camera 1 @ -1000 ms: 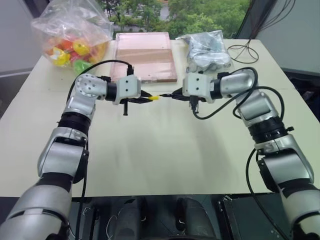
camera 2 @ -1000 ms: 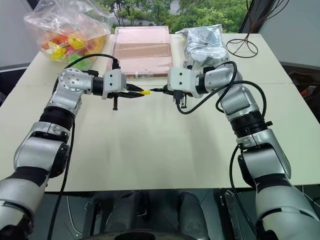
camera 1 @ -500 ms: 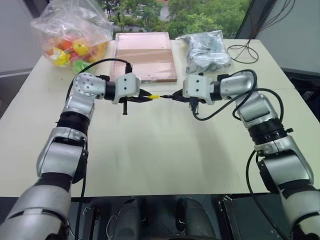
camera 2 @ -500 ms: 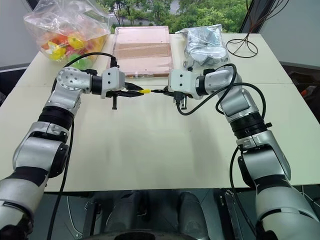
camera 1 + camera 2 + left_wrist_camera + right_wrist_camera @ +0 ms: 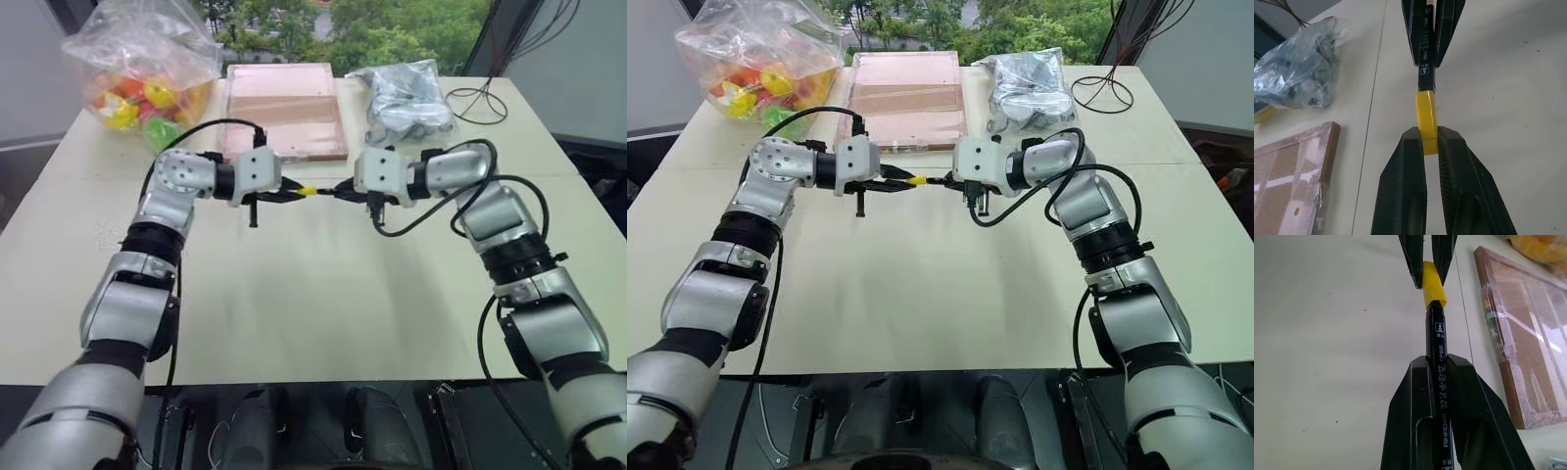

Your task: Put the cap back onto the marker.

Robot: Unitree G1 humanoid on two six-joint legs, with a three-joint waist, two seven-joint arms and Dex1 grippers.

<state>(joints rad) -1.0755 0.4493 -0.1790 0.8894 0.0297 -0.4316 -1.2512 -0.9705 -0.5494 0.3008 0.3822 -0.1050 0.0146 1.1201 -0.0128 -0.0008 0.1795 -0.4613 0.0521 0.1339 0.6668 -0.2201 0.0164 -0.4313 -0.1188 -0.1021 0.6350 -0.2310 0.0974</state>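
Both grippers meet above the middle of the table. My left gripper is shut on the small yellow cap, which sticks out past its fingertips. Facing it, my right gripper is shut on the thin black marker. The marker and the cap lie in one line. The cap's free end sits against the marker's end, and no gap shows between them in either wrist view. Both are held in the air, well above the tabletop.
At the back of the cream table lie a clear bag of coloured toys, a wrapped cork board and a clear bag of dark parts. Black cables loop at the back right.
The small gap between the cap and the marker's tip has closed, so the two now touch end to end. Both grips have stayed shut.
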